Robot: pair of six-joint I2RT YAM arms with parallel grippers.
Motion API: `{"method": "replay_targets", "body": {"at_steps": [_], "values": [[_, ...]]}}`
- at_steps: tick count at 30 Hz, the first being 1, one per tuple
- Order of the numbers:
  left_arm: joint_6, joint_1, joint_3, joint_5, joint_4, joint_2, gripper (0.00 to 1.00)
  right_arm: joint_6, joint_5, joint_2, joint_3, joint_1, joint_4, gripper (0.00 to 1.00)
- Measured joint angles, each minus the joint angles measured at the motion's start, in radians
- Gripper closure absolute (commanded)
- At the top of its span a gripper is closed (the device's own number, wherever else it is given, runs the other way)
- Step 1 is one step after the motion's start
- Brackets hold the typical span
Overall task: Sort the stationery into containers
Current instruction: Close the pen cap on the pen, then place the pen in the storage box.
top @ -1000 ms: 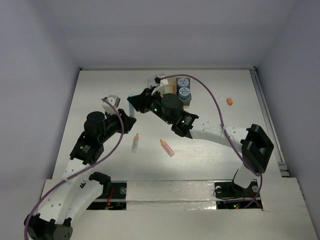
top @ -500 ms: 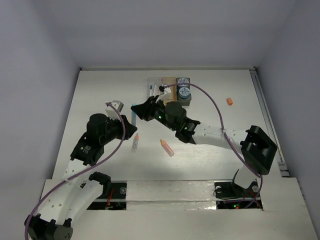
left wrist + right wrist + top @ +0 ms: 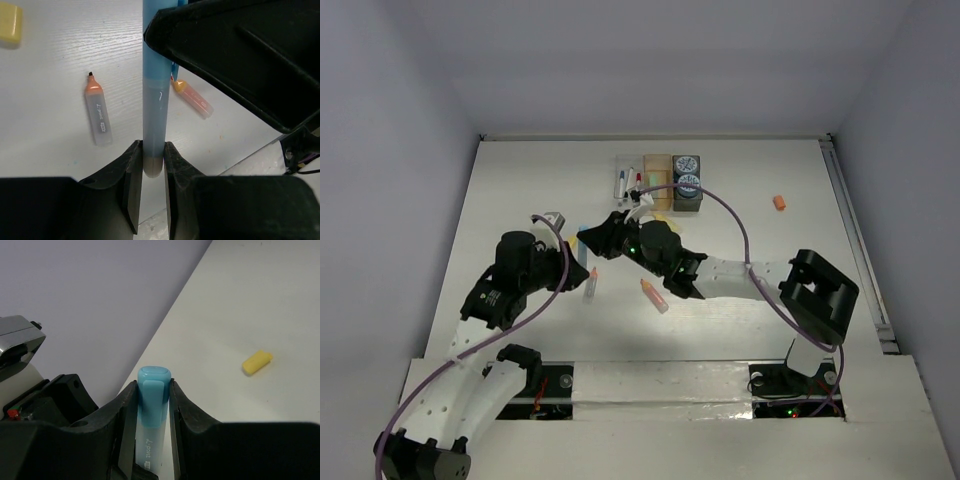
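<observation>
Top external: arms bend inward, maybe touching. Left end effector (image 3: 152, 150) and right end effector (image 3: 152, 386) both pinch one blue marker (image 3: 152, 90).

Desk (image 3: 60, 50): white, matt, faint wood-grain texture. Blue marker (image 3: 152, 115): frosted translucent plastic barrel, smooth opaque cap. Orange marker (image 3: 97, 117): the same frosted plastic. Yellow piece (image 3: 257, 362): opaque, matt plastic. Jaws: black plastic, smooth, matt.
</observation>
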Motion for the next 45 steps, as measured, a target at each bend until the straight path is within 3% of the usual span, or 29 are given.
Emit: {"method": "replay_targets", "body": {"at_steps": [9,12,13,16,18,22,31,39,45], "values": [[-0.021,0.0,0.0,-0.002,-0.001,0.026,1.0,0.008,0.037,-0.014,-0.02,0.006,-0.01,1.0],[-0.029,0.0,0.0,0.02,0.018,0.04,0.79,0.008,0.046,-0.027,-0.019,-0.002,-0.029,1.0],[-0.031,0.001,0.0,0.023,0.03,0.041,0.58,0.008,0.029,-0.031,-0.014,-0.015,-0.042,1.0],[-0.049,0.026,0.018,-0.02,0.203,0.041,0.32,-0.008,-0.088,-0.036,0.006,-0.074,-0.146,1.0],[-0.047,0.043,0.04,-0.043,0.291,0.024,0.17,-0.023,-0.166,-0.009,0.051,-0.12,-0.255,1.0],[-0.032,0.047,0.046,-0.064,0.349,-0.055,0.03,-0.042,-0.211,0.055,0.194,-0.27,-0.347,1.0],[-0.012,0.01,0.027,-0.114,0.351,-0.103,0.01,-0.171,-0.195,0.176,0.508,-0.537,-0.475,1.0],[0.009,-0.031,0.027,-0.179,0.344,-0.084,0.01,-0.368,-0.116,0.426,0.795,-0.574,-0.701,1.0],[0.017,-0.047,0.027,-0.208,0.34,-0.076,0.01,-0.435,-0.065,0.515,0.845,-0.574,-0.795,1.0]]}}
